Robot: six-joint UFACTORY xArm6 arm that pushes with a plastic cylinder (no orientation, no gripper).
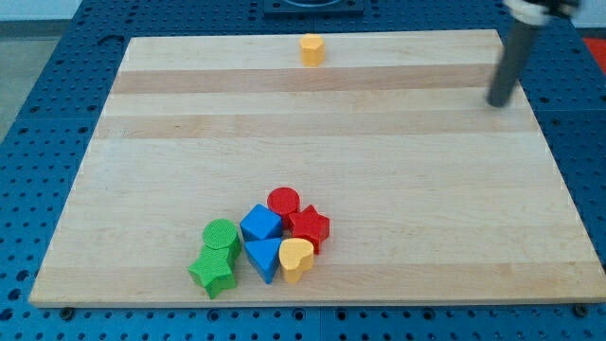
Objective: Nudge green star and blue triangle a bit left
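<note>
The green star (pixel 212 273) lies near the board's bottom edge, left of centre. The blue triangle (pixel 264 257) lies just to its right. They belong to a tight cluster with a green round block (pixel 222 234), a blue cube (pixel 260 224), a red cylinder (pixel 283 202), a red star (pixel 309 227) and a yellow heart (pixel 295 259). My tip (pixel 498 102) is at the view's top right, far from the cluster.
A yellow block (pixel 312 48) sits alone near the board's top edge, at the centre. The wooden board (pixel 312 142) lies on a blue perforated table (pixel 57 95).
</note>
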